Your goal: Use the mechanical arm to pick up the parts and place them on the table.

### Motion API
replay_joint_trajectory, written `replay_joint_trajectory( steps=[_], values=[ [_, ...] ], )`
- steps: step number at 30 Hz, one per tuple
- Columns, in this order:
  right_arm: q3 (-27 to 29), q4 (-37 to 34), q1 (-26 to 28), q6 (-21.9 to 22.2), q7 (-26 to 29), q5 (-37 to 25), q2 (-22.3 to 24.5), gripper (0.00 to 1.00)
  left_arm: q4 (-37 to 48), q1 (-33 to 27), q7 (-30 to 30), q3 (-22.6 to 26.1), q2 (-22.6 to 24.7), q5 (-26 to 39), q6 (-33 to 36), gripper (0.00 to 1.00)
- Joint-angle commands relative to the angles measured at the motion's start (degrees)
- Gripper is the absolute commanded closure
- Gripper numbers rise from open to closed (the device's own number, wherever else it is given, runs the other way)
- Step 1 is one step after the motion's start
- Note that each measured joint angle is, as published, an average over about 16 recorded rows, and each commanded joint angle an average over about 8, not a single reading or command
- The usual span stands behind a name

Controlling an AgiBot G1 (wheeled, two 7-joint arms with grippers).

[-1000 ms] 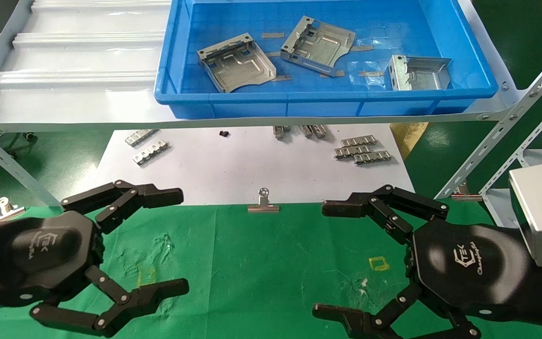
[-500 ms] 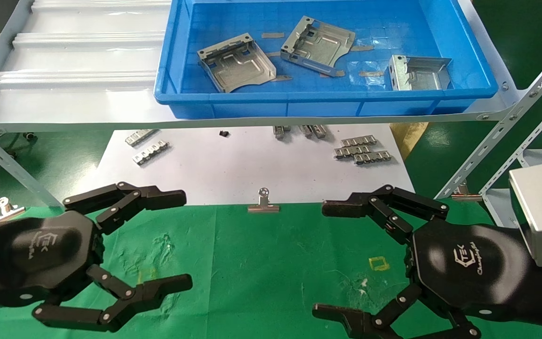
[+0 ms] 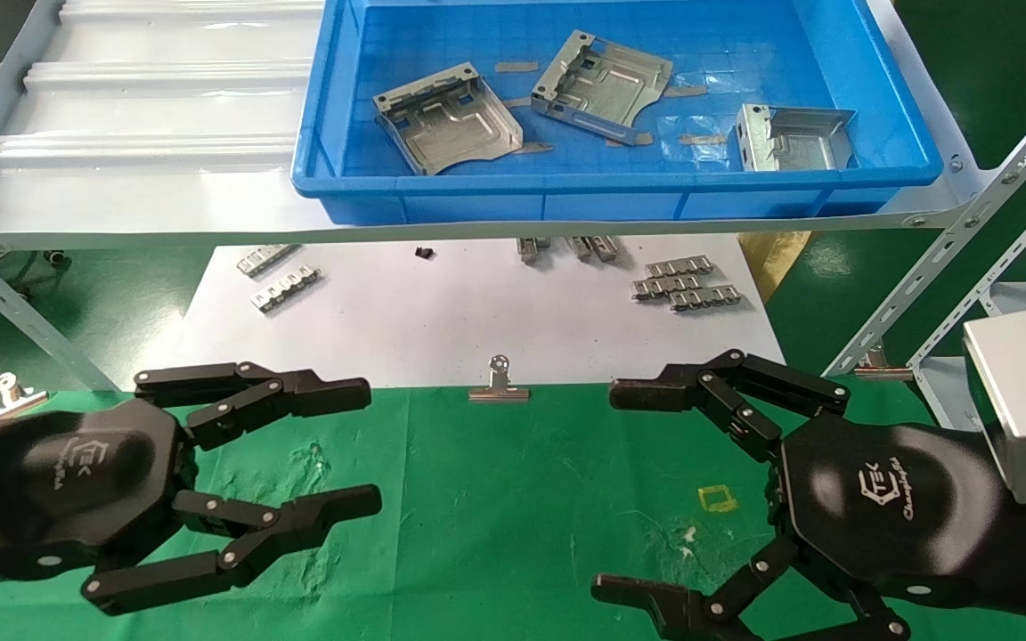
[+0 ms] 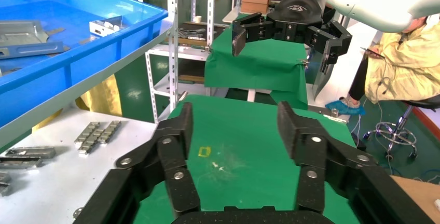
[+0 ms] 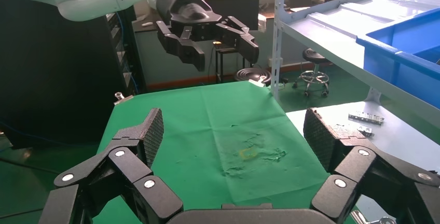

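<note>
Landmark: the silver binder clip (image 3: 499, 385) lay at the seam where the green desk (image 3: 495, 499) met the white sheet (image 3: 477, 312); every place below is given from it.
Right tool: the right tool (image 3: 620, 488) hovered over the green cloth nearer the robot than the clip and to its right, fingers spread wide and holding nothing.
Left tool: the left tool (image 3: 369, 447) hovered nearer than the clip and to its left, its gap narrower than the right one's but not shut, also holding nothing.
Small strips: ridged metal strips (image 3: 684, 289) rested on the white sheet beyond the clip, some to its right and some to its left.
Shelf: a pale grey shelf (image 3: 148, 187) crossed above the sheet, farther than the clip.
Bin: a blue bin (image 3: 611, 191) sat on that shelf.
Parts: three grey stamped parts (image 3: 446, 120) lay apart inside the bin, none yet on the desk.
Stage: probably the very start, the reach not begun.
Risk: the right arm has to rise over the shelf edge and the bin wall (the strut at the right stands close by), so a low path could knock them.
Risk: the thin plates lie flat, so fingertips could skid off or push one against the bin wall.
</note>
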Motion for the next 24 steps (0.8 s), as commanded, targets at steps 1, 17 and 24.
replay_joint_trajectory(
  steps=[1, 17, 24],
  values=[
    [0.00, 0.00, 0.00, 0.00, 0.00, 0.00, 0.00, 0.00, 0.00, 0.00, 0.00, 0.00, 0.00, 0.00, 0.00, 1.00],
    [-0.49, -0.61, 3.39, 1.64, 0.13, -2.13, -1.51, 0.00, 0.00, 0.00, 0.00, 0.00, 0.00, 0.00, 0.00, 1.00],
    [-3.07, -8.74, 15.61, 6.60, 0.69, -9.50, -7.93, 0.00, 0.00, 0.00, 0.00, 0.00, 0.00, 0.00, 0.00, 1.00]
  ],
)
